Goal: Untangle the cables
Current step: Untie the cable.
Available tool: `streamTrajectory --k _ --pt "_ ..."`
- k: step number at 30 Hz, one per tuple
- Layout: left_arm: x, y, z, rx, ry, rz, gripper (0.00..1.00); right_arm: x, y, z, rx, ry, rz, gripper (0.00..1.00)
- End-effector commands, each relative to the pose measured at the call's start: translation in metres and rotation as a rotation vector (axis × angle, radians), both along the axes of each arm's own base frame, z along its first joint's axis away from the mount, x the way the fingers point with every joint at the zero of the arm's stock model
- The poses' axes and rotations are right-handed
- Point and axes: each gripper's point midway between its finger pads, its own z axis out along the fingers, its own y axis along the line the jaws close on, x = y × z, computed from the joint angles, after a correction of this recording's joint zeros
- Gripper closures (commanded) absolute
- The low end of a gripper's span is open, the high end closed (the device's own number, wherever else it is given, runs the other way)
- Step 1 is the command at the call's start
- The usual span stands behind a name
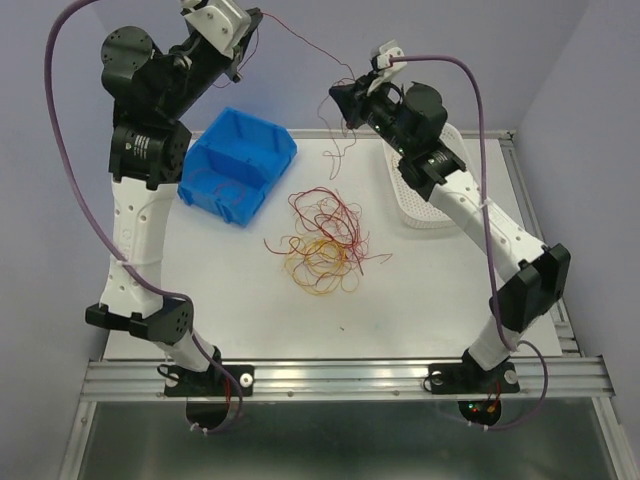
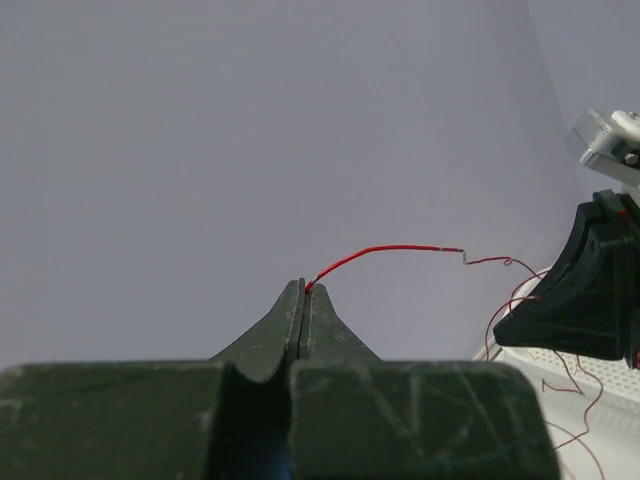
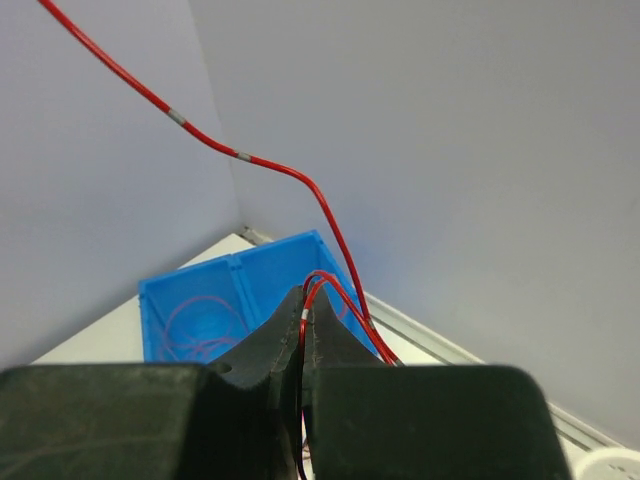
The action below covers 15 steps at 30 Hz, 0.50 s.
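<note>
Gripping one thin glossy red cable (image 2: 390,248), left hand (image 2: 303,292) and right hand (image 3: 303,300) hover apart.

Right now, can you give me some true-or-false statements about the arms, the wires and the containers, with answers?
1. The left end effector and the right end effector are both shut on a thin red wire strand strung through the air between them. True.
2. The blue plastic bin is empty. False: red wire loops lie inside it.
3. The loose tangle of dark red and yellow-orange wires lies on the white table. True.
4. The white perforated basket stands on the table's left side. False: it stands on the right side.
</note>
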Motion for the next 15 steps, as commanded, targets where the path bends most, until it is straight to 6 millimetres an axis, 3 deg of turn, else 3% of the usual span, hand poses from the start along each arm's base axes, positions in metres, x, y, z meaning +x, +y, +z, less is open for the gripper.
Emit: streamTrajectory --k 1,5,6,7,8,9,10,11,12,13,15 --pt "0.058 0.008 -0.048 -0.017 0.148 0.095 1.00 0.017 0.036 0.008 0.070 -0.044 0.146 0.99" --pt "0.108 0.033 -0.074 -0.059 0.209 0.146 1.00 0.047 0.060 -0.002 0.128 -0.026 0.245 0.99" --pt "0.115 0.031 -0.078 -0.063 0.217 0.144 1.00 0.053 0.064 -0.003 0.131 -0.037 0.252 0.99" --pt "0.124 0.036 -0.083 -0.058 0.227 0.143 1.00 0.057 0.068 -0.001 0.151 -0.039 0.269 1.00" --pt "0.133 0.040 -0.087 -0.058 0.231 0.153 1.00 0.060 0.070 0.014 0.172 -0.085 0.284 0.99" --pt "0.150 0.040 -0.099 -0.048 0.244 0.159 1.00 0.075 0.082 -0.010 0.173 -0.055 0.298 0.99" --pt "0.158 0.043 -0.102 -0.045 0.243 0.168 1.00 0.083 0.087 -0.014 0.187 -0.058 0.302 1.00" --pt "0.165 0.045 -0.106 -0.041 0.242 0.171 1.00 0.088 0.090 -0.013 0.204 -0.086 0.307 1.00" --pt "0.171 0.046 -0.107 -0.046 0.237 0.176 1.00 0.087 0.089 0.005 0.227 -0.141 0.313 0.99" --pt "0.186 0.050 -0.117 -0.054 0.247 0.182 1.00 0.104 0.097 -0.020 0.234 -0.129 0.308 0.99" --pt "0.201 0.052 -0.131 -0.061 0.260 0.170 1.00 0.114 0.098 -0.019 0.271 -0.168 0.285 0.99"
